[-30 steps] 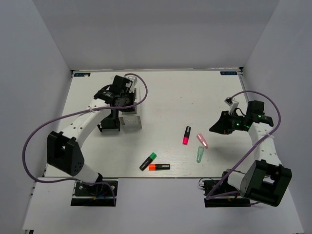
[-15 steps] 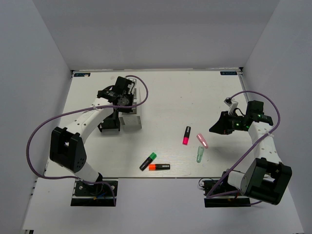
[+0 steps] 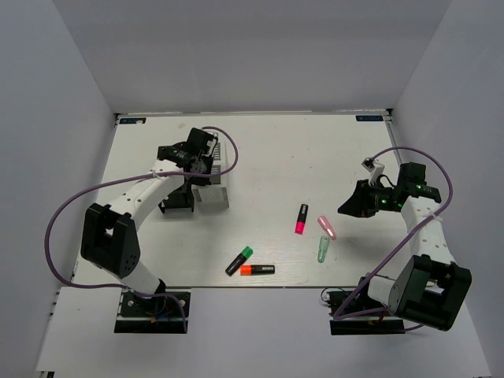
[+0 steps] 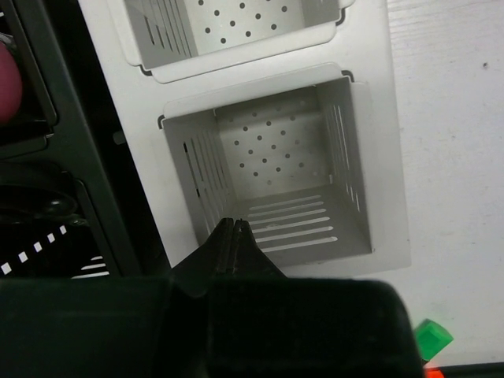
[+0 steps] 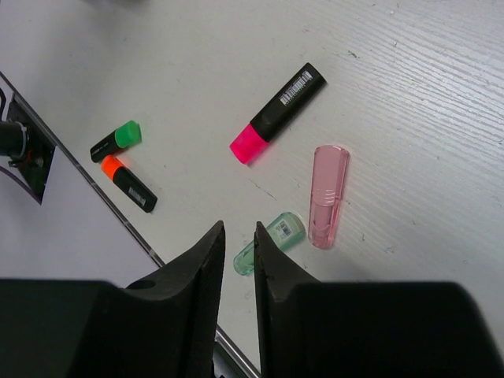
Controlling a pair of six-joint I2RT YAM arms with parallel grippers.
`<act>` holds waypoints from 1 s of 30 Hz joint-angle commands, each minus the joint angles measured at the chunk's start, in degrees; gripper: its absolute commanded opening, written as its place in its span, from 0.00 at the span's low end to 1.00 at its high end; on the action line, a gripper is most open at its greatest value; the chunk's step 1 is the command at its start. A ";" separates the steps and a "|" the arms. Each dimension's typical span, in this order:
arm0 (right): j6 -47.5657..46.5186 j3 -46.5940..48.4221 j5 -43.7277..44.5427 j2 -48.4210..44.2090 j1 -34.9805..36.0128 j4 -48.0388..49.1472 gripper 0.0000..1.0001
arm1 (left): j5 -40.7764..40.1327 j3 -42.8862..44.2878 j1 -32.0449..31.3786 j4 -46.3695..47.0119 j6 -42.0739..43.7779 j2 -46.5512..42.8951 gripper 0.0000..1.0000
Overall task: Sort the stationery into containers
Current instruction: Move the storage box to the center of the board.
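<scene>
Presently, the worktop (image 3: 315, 150) carries the joined black container (image 3: 178, 201) and white container (image 3: 211, 195) on its left side. The left end effector (image 4: 234, 236), pressed together and empty, hangs over a white compartment. The right end effector (image 5: 238, 230), slightly spread and empty, hovers above loose stationery lying flat: pink-ended highlighter (image 5: 278, 113), orange-ended highlighter (image 5: 130, 183), green-ended highlighter (image 5: 116, 140), translucent pink piece (image 5: 327, 195) and translucent green piece (image 5: 270, 241).
</scene>
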 commanded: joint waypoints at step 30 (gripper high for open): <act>-0.88 -0.30 -1.33 -0.60 -0.33 -0.59 0.29 | -4.77 -3.33 1.61 -3.10 0.86 -5.27 0.01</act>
